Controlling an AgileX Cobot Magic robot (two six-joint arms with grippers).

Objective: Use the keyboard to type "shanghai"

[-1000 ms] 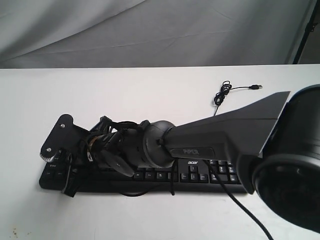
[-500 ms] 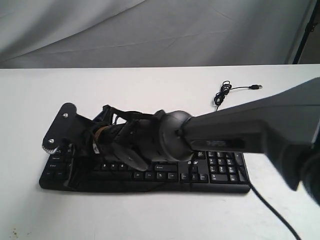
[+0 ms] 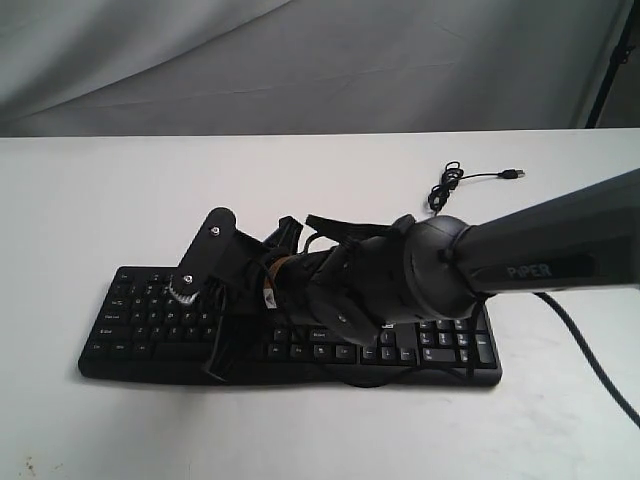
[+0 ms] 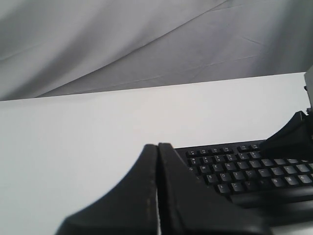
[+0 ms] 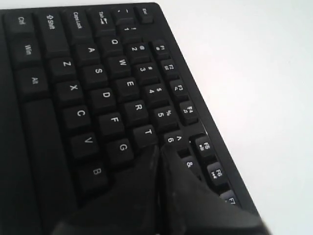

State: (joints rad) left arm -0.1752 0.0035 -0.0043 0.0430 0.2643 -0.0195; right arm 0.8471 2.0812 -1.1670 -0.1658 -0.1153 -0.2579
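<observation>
Your right gripper (image 3: pixel 222 362) is sitting more toward 3 o'clock than it was a second ago. Back then it was hanging over the 9 o'clock end of the keyboard (image 3: pixel 150 320), and now those end keys are showing again while the gripper is nearer the middle. Its arm is still reaching in from 3 o'clock, across the number keys. In the right wrist view, the right gripper (image 5: pixel 159 157) is holding its two fingers pressed tight together, with the tip just beside the G and T keys of the keyboard (image 5: pixel 98 73). You cannot tell if it is pushing a key down. Your left gripper (image 4: pixel 157 149) is also keeping its fingers pressed together, up over the white table (image 4: pixel 73 147), near one end of the keyboard (image 4: pixel 234 166). The keyboard is lying flat at the 6 o'clock side of the table (image 3: pixel 100 200). It is wide and black with white letters. Its thin black cable (image 3: pixel 445 185) is curling at 1 o'clock.
</observation>
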